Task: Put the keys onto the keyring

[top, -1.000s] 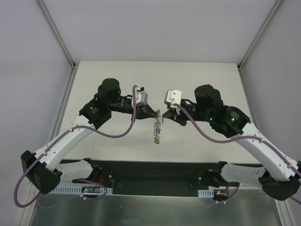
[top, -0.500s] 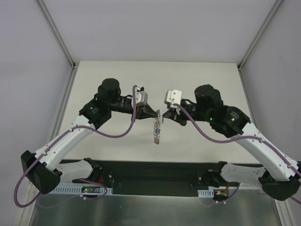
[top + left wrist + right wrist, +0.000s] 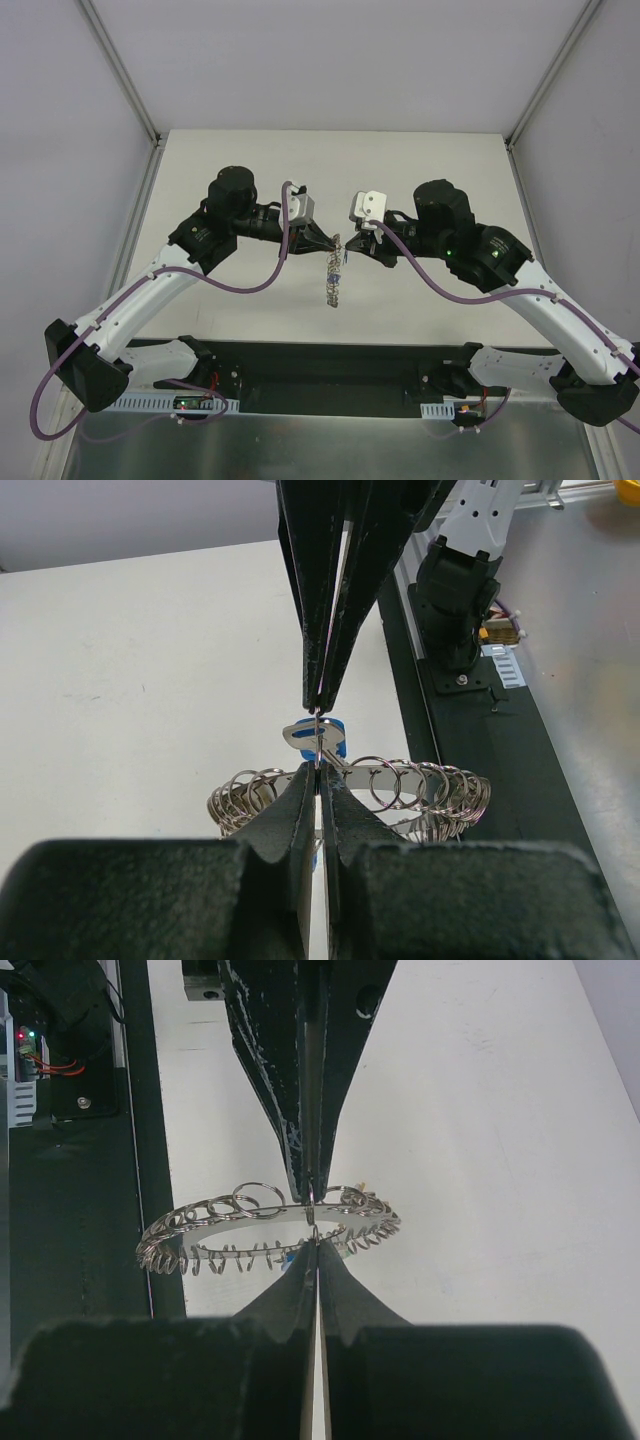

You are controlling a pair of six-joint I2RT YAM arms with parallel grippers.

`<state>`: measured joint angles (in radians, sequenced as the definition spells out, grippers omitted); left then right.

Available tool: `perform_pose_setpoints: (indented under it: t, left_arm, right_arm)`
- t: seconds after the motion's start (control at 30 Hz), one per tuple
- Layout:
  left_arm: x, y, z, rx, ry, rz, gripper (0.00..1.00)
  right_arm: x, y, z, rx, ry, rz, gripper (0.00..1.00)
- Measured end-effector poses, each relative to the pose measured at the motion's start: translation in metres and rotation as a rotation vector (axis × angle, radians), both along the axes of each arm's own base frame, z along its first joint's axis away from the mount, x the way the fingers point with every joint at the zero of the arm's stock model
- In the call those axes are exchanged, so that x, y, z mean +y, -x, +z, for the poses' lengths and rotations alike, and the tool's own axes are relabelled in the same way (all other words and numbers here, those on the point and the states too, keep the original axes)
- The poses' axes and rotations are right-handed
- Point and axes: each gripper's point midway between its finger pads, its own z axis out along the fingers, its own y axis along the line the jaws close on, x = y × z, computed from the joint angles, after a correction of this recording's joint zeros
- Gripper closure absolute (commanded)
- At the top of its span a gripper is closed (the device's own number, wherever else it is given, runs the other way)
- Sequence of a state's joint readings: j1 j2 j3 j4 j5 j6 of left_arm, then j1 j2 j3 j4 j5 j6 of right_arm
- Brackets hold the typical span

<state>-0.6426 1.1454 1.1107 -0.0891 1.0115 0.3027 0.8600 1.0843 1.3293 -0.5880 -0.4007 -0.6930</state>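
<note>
Ring is off the table (image 3: 250, 170), mid-air at frame centre in the top view, hanging on edge between the two arms. Left gripper (image 3: 317, 778) is clamped shut on the flat band of the keyring (image 3: 230, 1222), at the bottom centre of its own wrist view. Right gripper (image 3: 315, 1245) is also pinched closed, on something thin at the rim. Can't tell if that's the blue key (image 3: 330, 742) itself or one of the small wire loops (image 3: 440, 785) strung round the ring. The key sits right at the pinch point, between both sets of tips. Handling-wise, I'd expect the ring to be stiff, light, slick metal that pivots in a two-point pinch, so grab it flat across the band, not on the loops. Loops look springy and free to slide. Key is tiny and easy to drop, so best held by the plastic head, leaving the hole end free for threading.
</note>
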Motion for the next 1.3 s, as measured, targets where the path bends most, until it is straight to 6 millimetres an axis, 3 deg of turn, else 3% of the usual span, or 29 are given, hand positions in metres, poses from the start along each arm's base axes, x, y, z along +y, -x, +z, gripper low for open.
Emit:
perform_pose_setpoints:
  t: [1.3]
  left_arm:
    - [-0.0019, -0.0021, 0.0012, -0.001, 0.001, -0.002, 1.00]
  right_arm:
    - [-0.0032, 0.0012, 0.0048, -0.013, -0.011, -0.006, 0.99]
